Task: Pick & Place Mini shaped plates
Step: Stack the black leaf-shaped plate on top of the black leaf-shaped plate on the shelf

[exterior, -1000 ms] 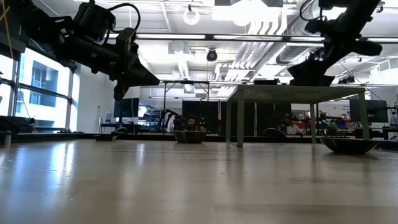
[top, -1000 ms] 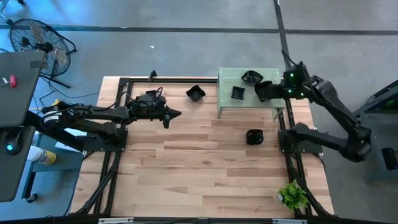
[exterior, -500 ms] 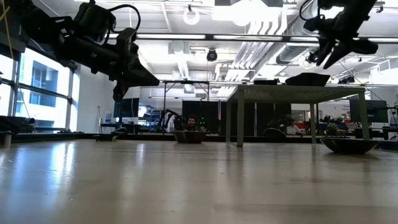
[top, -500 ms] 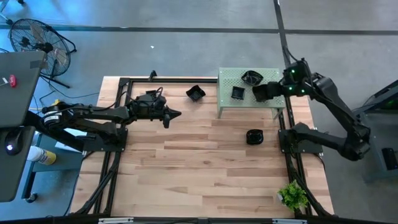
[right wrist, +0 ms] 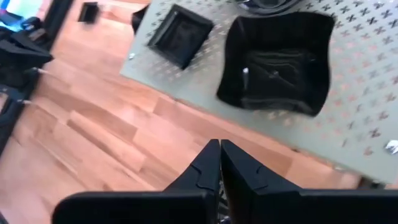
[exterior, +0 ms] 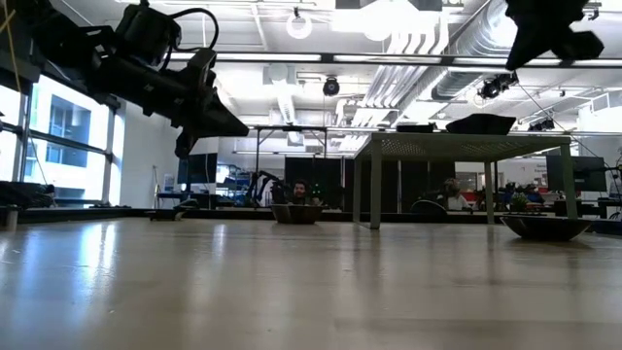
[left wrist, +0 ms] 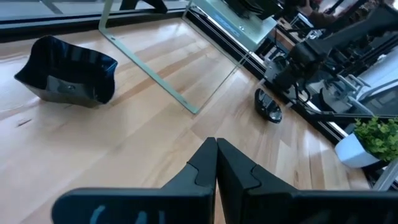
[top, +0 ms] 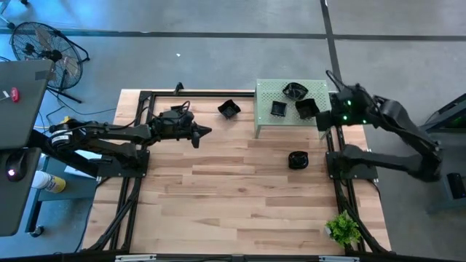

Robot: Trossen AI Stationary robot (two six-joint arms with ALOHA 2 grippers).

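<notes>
Wooden table (top: 218,196): five mini shaped plates (top: 306,108), three on green stand (top: 263,98); left gripper (top: 207,132), right gripper (top: 325,116) pinched closed, empty.

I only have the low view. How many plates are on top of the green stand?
Observer: Three. A rounded plate and two square plates sit on the stand.
Operator: Is the right gripper holding anything?
Observer: No. The right gripper is shut and empty, by the stand's corner.
Operator: And the left?
Observer: The left gripper is shut above the table, with a loose plate lying ahead of it.
</notes>
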